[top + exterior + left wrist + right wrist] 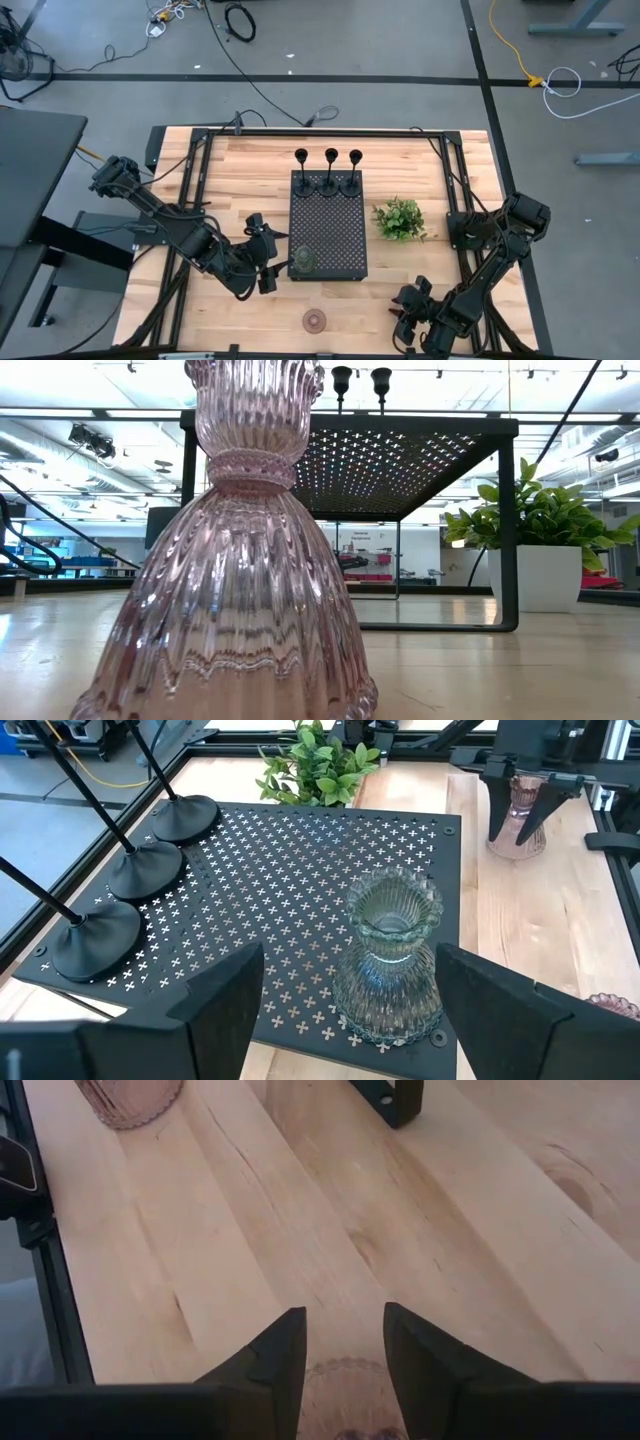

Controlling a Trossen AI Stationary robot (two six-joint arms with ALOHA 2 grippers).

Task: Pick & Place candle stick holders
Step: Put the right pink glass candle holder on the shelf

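We see the right tool (345, 1345) clamped on a pink glass holder (517, 815) standing upright on the counter (240, 160), the tray (330, 240) lying to its left, while the left tool (345, 995) gapes around the green holder (388, 955).

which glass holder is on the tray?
The greenish glass holder, at the black tray's near-left corner, between the open left gripper's fingers. The pinkish ones stand on bare wood.

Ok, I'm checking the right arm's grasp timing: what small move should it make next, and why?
Probably a short straight lift. The right gripper is closed on a pinkish glass candle holder standing on the table, while the greenish glass holder and three black holders already stand on the perforated tray. Lifting first clears the wood before carrying it over.
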